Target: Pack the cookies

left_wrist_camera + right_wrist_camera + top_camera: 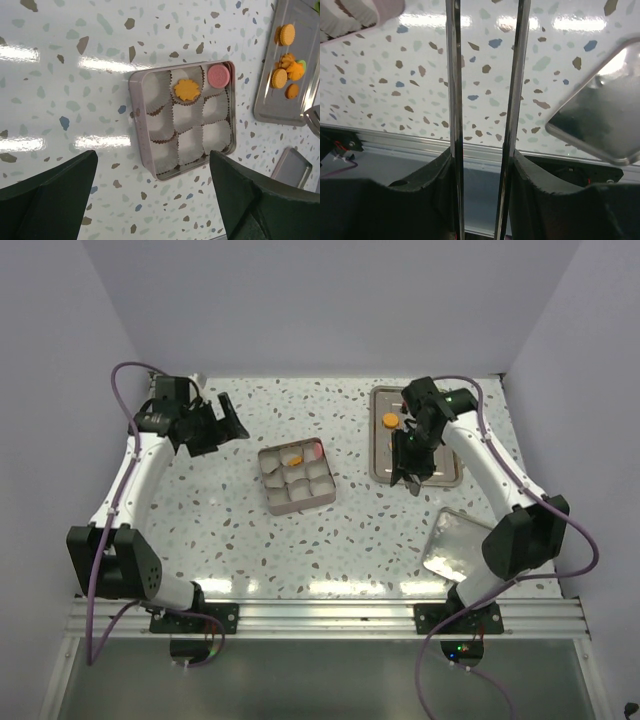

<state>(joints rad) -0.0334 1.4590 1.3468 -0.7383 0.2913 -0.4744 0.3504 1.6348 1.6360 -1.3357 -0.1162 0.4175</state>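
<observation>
With the left end effector (pixel 228 422) gaping empty and the right end effector (pixel 412 480) pinching tongs (pixel 485 120), the cookies (pixel 286 60) on the tray (pixel 270 107) could slip from thin blades.

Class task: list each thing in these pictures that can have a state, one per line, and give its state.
Box: open, two of nine paper cups filled.
Lid: off, lying apart on the table.
Tray: several cookies left.
Left gripper: open, empty.
Right gripper: gripping long metal tongs.
</observation>
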